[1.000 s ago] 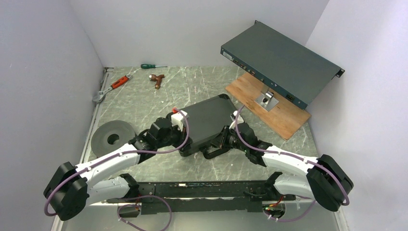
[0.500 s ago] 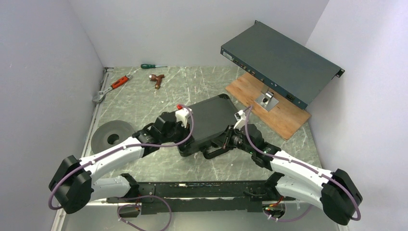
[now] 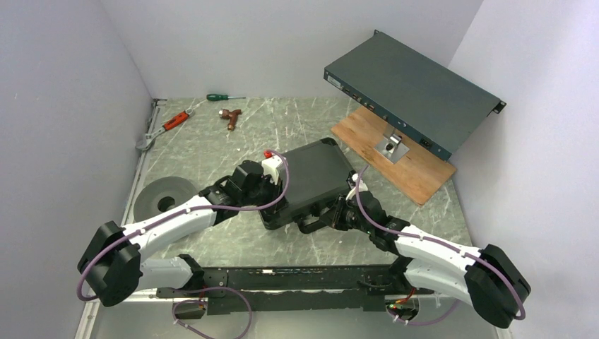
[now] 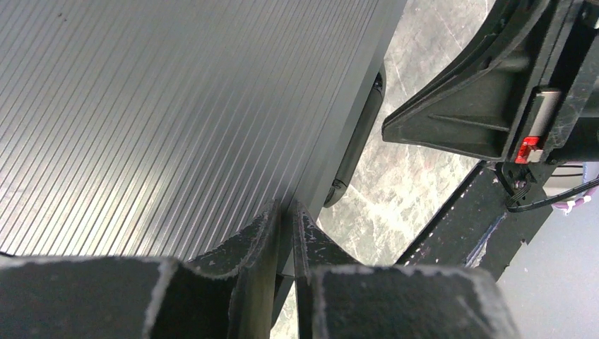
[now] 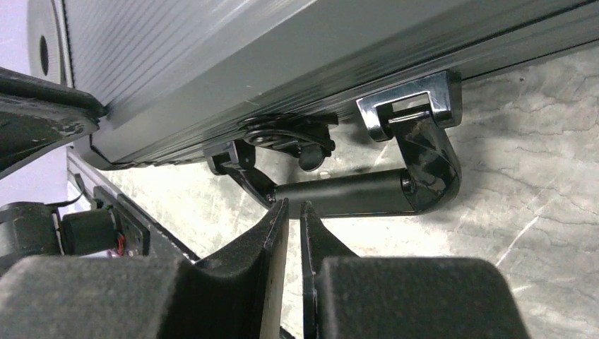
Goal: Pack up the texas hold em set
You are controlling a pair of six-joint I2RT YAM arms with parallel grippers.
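Observation:
The black ribbed hard case (image 3: 318, 173) lies shut on the table's middle, its handle (image 3: 309, 225) at the near edge. No chips, cards or dice show. My left gripper (image 3: 275, 205) is shut, its tips on the near left edge of the lid (image 4: 155, 106); in the left wrist view the gripper (image 4: 285, 208) sits at that edge, with the handle (image 4: 357, 141) beyond. My right gripper (image 3: 328, 215) is shut and empty. In the right wrist view its tips (image 5: 289, 206) sit just below the handle's bar (image 5: 353, 192), under the chrome latch bracket (image 5: 410, 106).
A long grey-green rack box (image 3: 413, 92) leans at the back right over a wooden board (image 3: 410, 176) with a metal bracket (image 3: 390, 146). A screwdriver (image 3: 224, 97), a wrench (image 3: 166, 127) and a copper fitting (image 3: 229, 116) lie far left. A grey disc (image 3: 166, 198) lies left.
My left gripper has stayed at the case's near left edge. My right wrist has dropped lower, towards the handle at the case's near edge.

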